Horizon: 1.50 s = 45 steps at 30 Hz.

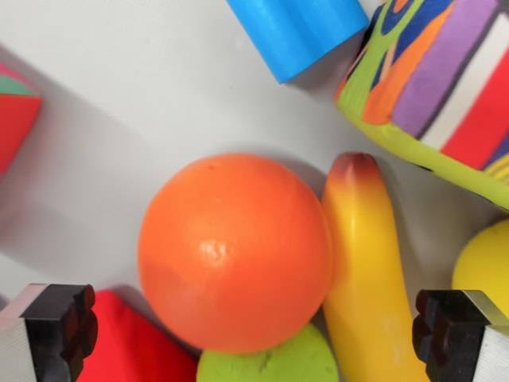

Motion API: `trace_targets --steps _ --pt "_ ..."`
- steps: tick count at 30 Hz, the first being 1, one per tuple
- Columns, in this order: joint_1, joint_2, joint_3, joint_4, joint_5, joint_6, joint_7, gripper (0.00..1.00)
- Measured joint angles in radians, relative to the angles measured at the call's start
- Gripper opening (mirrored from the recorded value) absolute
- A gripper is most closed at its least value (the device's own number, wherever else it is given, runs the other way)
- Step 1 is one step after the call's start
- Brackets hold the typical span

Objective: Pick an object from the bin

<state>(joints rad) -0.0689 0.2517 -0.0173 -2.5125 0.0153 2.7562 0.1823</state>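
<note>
A: Gripper?
B: Spread wide, nothing held. One black fingertip at the wrist view's left bottom corner, the other at the right bottom corner.
A: Between them?
B: Orange, dead centre, on the white bin floor. Banana touching its right side, running from mid-frame off the bottom edge, right beside the right fingertip.
A: Near edge?
B: Green round thing tucked under the orange, red object beside the left fingertip. Tight there.
A: Open room?
B: Bare floor left of and beyond the orange, up to the top edge. Blue cylinder at top, cut off. Striped multicolour object fills the top right corner. Yellow ball clipped by the right edge, red-green thing clipped by the left.
</note>
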Motion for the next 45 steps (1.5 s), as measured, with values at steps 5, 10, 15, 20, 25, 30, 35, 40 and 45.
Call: trace_targets --steps 5,10,15,20,25,30,35,40,45 --pt "0.000 0.060 0.000 0.008 0.000 0.049 -0.002 1.00" --pt "-0.001 0.107 0.001 0.017 0.001 0.089 -0.003 1.00" --pt "-0.002 0.137 0.003 0.024 0.001 0.112 -0.004 1.00" --pt "-0.002 0.140 0.004 0.027 0.001 0.119 -0.004 0.00" --pt "-0.003 0.140 0.005 0.027 0.001 0.119 -0.004 0.00" --pt "-0.003 0.140 0.006 0.027 0.001 0.120 -0.004 0.00" --pt "-0.004 0.141 0.006 0.027 0.001 0.120 -0.004 0.00" --pt "-0.004 0.141 0.006 0.027 0.001 0.120 -0.004 0.00" --pt "-0.004 0.141 0.006 0.027 0.001 0.120 -0.004 0.00"
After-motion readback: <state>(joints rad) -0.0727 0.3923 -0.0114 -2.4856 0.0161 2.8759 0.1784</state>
